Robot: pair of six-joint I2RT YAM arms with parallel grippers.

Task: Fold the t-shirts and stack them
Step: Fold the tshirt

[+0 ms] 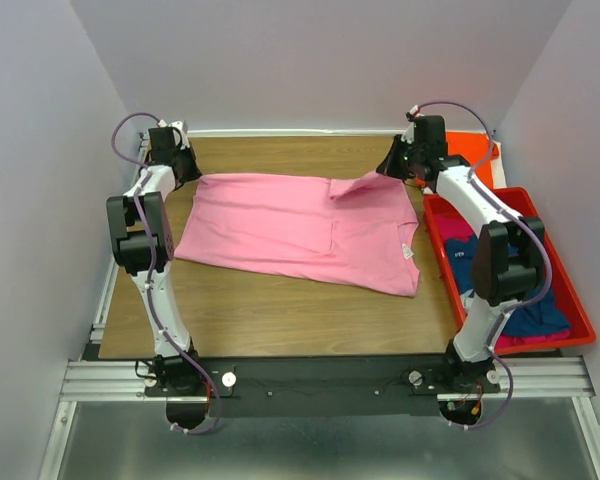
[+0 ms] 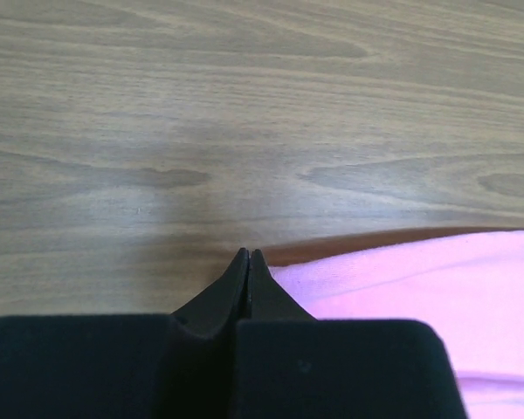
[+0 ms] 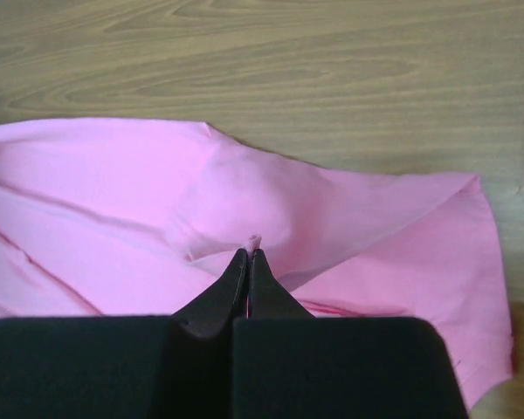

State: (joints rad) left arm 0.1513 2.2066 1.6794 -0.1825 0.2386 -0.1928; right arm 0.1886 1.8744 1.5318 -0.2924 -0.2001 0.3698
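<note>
Had barely started: pinched the spread pink t-shirt (image 1: 290, 230) in the right tool (image 3: 248, 254), left tool (image 2: 248, 255) shut on it too, nothing folded, other t-shirts (image 1: 536, 314) heaped in bin (image 1: 540, 346).

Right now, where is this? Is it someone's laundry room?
Probably a robot test booth, not a home: two robot arms bolted to a metal rail, blank walls boxing in a wooden table.

1 pink t-shirt (image 1: 300, 230), 3 other t-shirts (image 1: 525, 312), 1 bin (image 1: 583, 322), 2 grippers (image 2: 247, 255).
</note>
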